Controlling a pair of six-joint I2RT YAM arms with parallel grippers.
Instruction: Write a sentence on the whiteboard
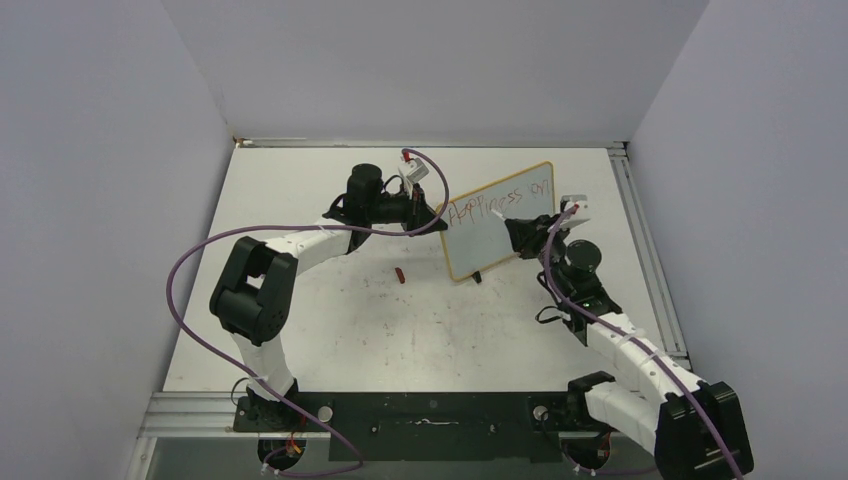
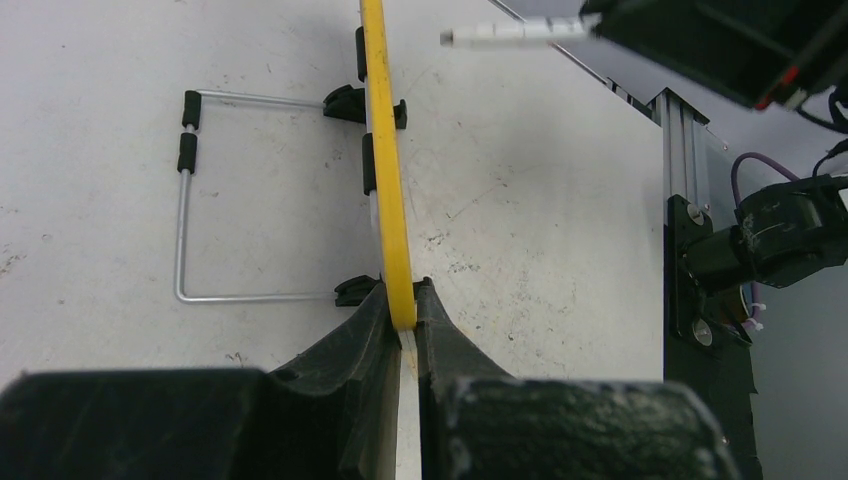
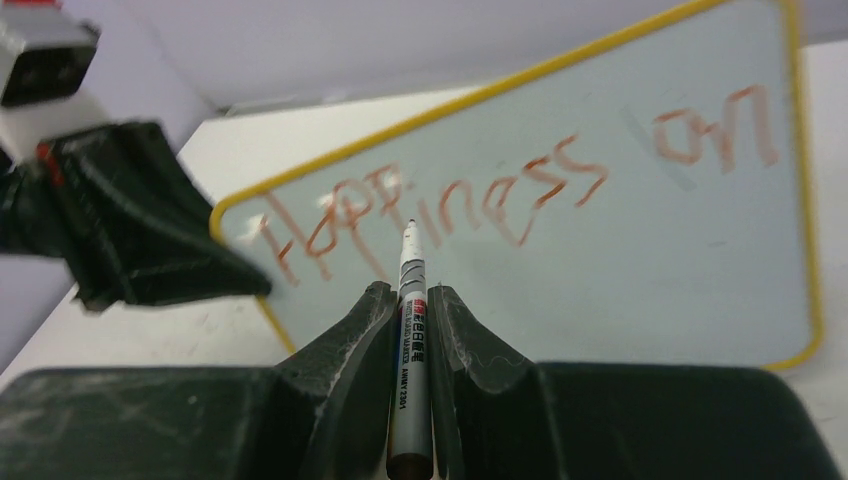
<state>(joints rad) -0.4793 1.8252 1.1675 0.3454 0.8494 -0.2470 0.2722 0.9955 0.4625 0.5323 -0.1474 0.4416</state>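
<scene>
Two grippers meet at the whiteboard (image 1: 497, 228), which stands upright on the table (image 1: 330, 330), turned at a slant. The left gripper (image 2: 402, 305) is pressed together on the board's yellow left edge, one finger on each face. Behind the board a wire stand (image 2: 183, 225) lies flat on the table, joined to the board by black clips. The right gripper (image 3: 410, 300), facing the board's front, pinches a marker (image 3: 409, 340) that points at the board. The tip sits below the first letters; the left wrist view shows it a little off the face. The sentence (image 3: 500, 195) so far reads "Happiness on" in red along the top edge. The board's lower half is bare down to the bottom edge. A small red piece (image 1: 399, 274) lies on the table off the board's lower left corner, with open table around it.
</scene>
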